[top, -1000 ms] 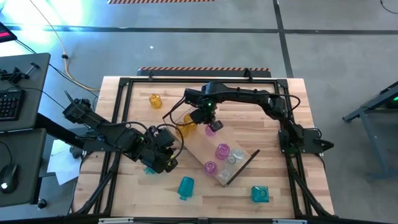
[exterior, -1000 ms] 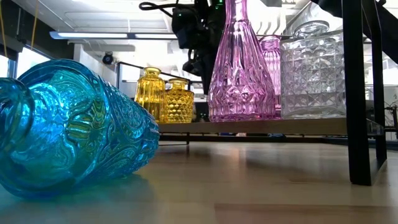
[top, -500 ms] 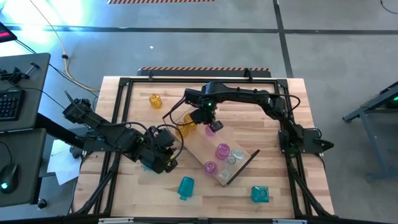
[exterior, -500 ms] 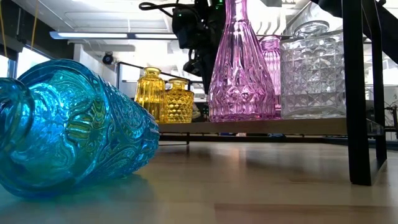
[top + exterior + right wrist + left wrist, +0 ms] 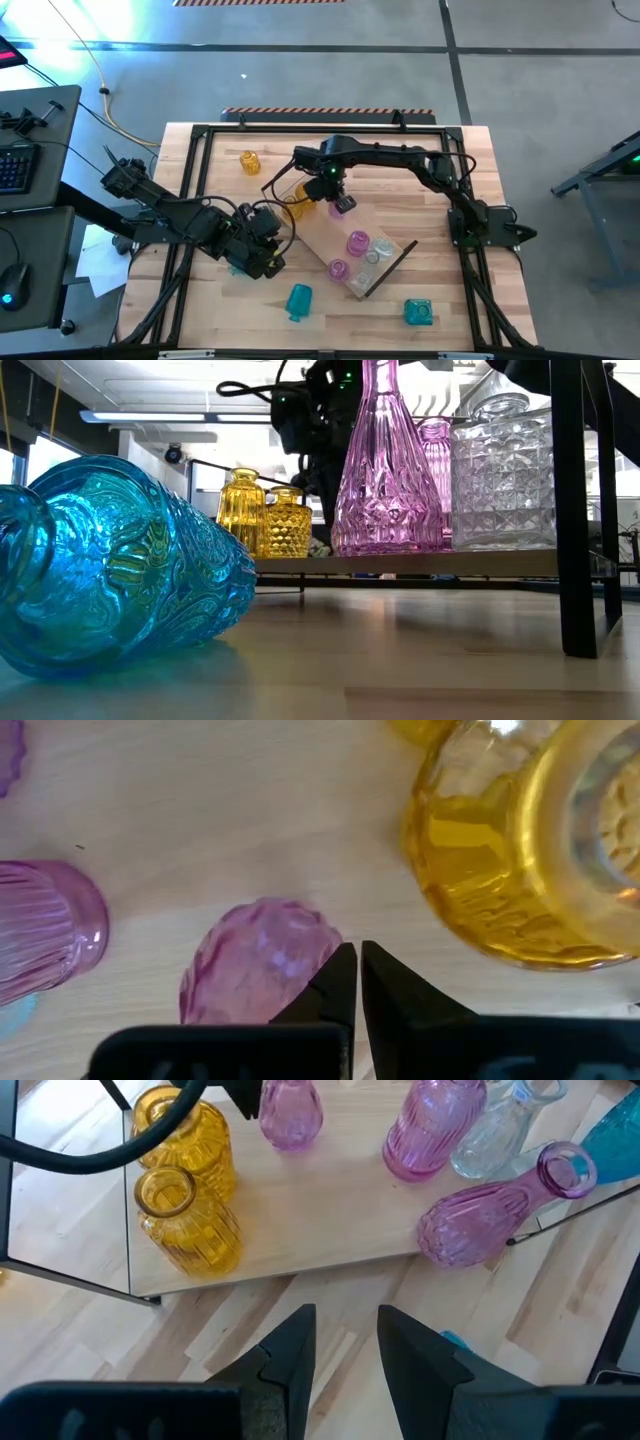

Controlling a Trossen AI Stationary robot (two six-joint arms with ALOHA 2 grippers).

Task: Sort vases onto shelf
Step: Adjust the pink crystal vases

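Hovering over the shelf (image 5: pixel 352 252), the right gripper (image 5: pixel 350 982) has its fingers pressed together with nothing between them, a small pink vase (image 5: pixel 258 960) just beside it on the board. The left gripper (image 5: pixel 340 1342) waits just beside the shelf, fingers parted and empty, facing two amber vases (image 5: pixel 185 1190) at the shelf's end.

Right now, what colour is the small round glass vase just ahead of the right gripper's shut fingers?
Pink: the small round glass vase is translucent pink, clearest in the right wrist view.
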